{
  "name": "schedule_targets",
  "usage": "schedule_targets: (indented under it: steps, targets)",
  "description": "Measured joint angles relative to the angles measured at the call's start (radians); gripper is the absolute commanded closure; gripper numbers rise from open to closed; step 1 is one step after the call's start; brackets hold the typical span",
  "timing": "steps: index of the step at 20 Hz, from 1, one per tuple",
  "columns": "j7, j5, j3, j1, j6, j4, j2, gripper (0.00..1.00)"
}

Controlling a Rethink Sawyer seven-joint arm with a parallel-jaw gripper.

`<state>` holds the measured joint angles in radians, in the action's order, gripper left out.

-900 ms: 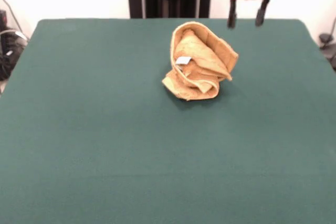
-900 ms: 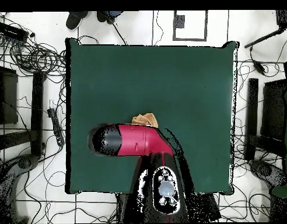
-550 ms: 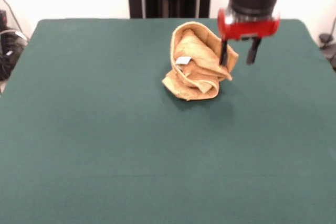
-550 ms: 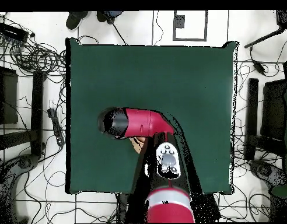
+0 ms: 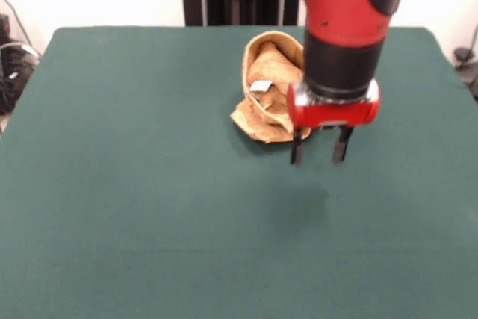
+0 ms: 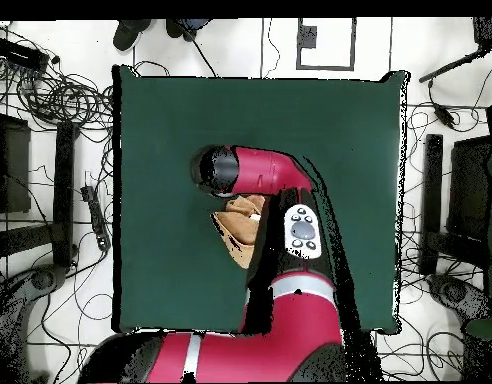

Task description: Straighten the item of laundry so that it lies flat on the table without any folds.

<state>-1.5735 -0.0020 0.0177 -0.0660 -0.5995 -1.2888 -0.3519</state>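
The small orange-tan terry hand towel [image 5: 270, 87] lay crumpled in a rounded heap on the large dark green felt-topped table [image 5: 134, 207], in the upper middle of the front view, just right of the frame's centre line. The red and black arm's gripper [image 5: 320, 147] stood at the heap's lower right in that view, its two dark fingers [image 5: 296, 148] pointing straight down and parted with an open gap between them, holding nothing. The left finger sat just beside the towel's lower right corner; contact with the cloth could not be determined. The red wrist housing [image 5: 333, 106] covered the heap's right edge. The bundle stood taller than wide in the front view, its long axis running from the upper right to the lower left of the frame, a thick rolled border arching over the top and folded layers stacked at the base. A small white tag [image 5: 260, 86] showed on the side facing the camera, near the heap's middle. In the overhead view the towel [image 6: 242, 228] appeared left of the arm [image 6: 290, 240], near the table's [image 6: 160, 130] centre, partly covered by it.
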Motion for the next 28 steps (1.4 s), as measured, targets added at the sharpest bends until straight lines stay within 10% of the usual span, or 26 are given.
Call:
schedule_targets:
  steps: [14,28]
  targets:
    - [0.0,-0.002,0.01,-0.014,-0.029,0.058,0.001,0.0]
    - [0.0,0.039,0.057,0.064,-0.336,0.044,-0.21,0.0]
